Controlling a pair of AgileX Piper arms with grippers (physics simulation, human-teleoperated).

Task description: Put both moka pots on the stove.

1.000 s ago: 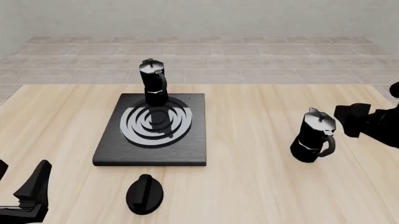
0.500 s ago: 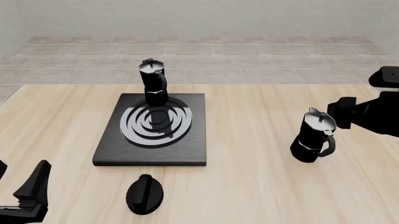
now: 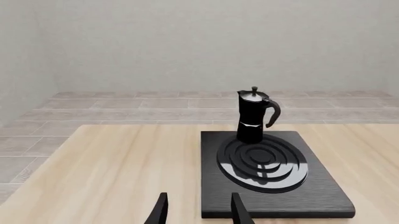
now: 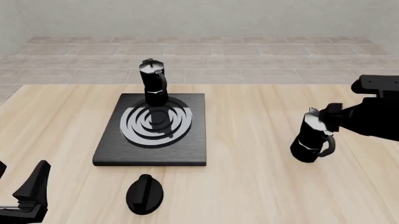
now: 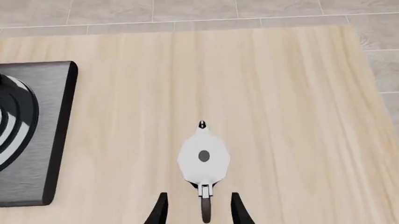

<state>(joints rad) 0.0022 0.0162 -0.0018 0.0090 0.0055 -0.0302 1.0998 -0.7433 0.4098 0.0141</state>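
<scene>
While the right tool (image 5: 197, 210) points straight down (fingers spread), a moka pot's (image 5: 203, 158) handle sits between them, unclasped.

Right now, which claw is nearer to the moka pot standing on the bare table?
Right. The right claw hovers above that moka pot, fingers astride its handle; the left claw sits far across the table.

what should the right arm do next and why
Probably lower the right gripper straight down and close on the handle of the moka pot on the table. Its open fingers already straddle that handle from above, and this pot stands off the stove, where the other moka pot already sits.
</scene>
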